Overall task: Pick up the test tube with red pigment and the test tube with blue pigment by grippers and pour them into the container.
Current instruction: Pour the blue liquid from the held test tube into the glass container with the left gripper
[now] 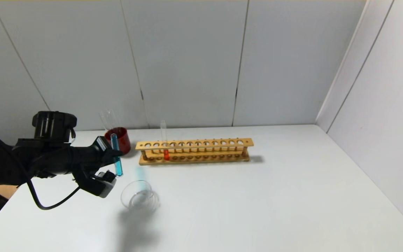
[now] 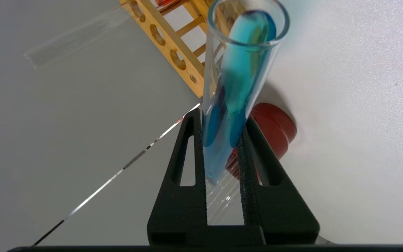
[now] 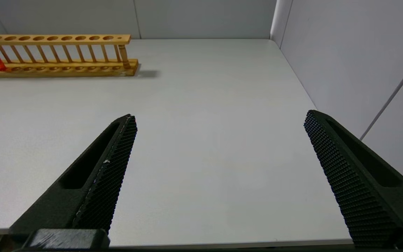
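Head view: left gripper [image 1: 115,157], reaching in sideways near the table's [image 1: 257,203] left edge, clamps the blue-pigment test tube [image 1: 116,159] just above the glass beaker [image 1: 139,199]. Right gripper [image 3: 219,168] hangs spread wide.

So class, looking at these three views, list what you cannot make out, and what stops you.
- Left pincer, head view: one tip hides part of the slim blue-liquid glass tube it grips.
- Low clear glass beaker: any liquid inside is too faint to tell.
- Right pincer, open: out of the head view.
- Dark red cup: contents hidden by its wall.

blue tube [image 1: 116,154] held above the glass beaker [image 1: 139,200]; red tube [image 1: 164,141] upright (in the rack).
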`<state>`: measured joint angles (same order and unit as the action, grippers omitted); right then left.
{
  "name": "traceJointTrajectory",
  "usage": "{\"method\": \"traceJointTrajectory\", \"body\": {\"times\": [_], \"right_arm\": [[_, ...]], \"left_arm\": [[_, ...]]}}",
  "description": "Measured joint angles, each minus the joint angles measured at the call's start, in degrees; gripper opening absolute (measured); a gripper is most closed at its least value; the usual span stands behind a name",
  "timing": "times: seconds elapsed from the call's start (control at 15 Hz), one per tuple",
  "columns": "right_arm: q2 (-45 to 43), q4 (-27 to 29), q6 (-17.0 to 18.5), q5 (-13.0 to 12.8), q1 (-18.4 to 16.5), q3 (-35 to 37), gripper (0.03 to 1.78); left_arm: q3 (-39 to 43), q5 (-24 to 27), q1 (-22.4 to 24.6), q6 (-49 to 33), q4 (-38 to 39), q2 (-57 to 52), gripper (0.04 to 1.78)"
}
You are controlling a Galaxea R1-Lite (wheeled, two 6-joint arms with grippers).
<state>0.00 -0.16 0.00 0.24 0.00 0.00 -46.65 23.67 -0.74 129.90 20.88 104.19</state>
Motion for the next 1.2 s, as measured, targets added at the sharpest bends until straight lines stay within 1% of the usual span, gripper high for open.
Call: {"method": "traceJointTrajectory", "body": {"times": [1.2], "right_arm": [[0.0, 0.0, 0.0, -0.02, 0.0, 0.0, 1.75]], "left_arm": [[-1.02, -1.52, -0.96, -0.02, 0.09, 2.23, 0.32]]}}
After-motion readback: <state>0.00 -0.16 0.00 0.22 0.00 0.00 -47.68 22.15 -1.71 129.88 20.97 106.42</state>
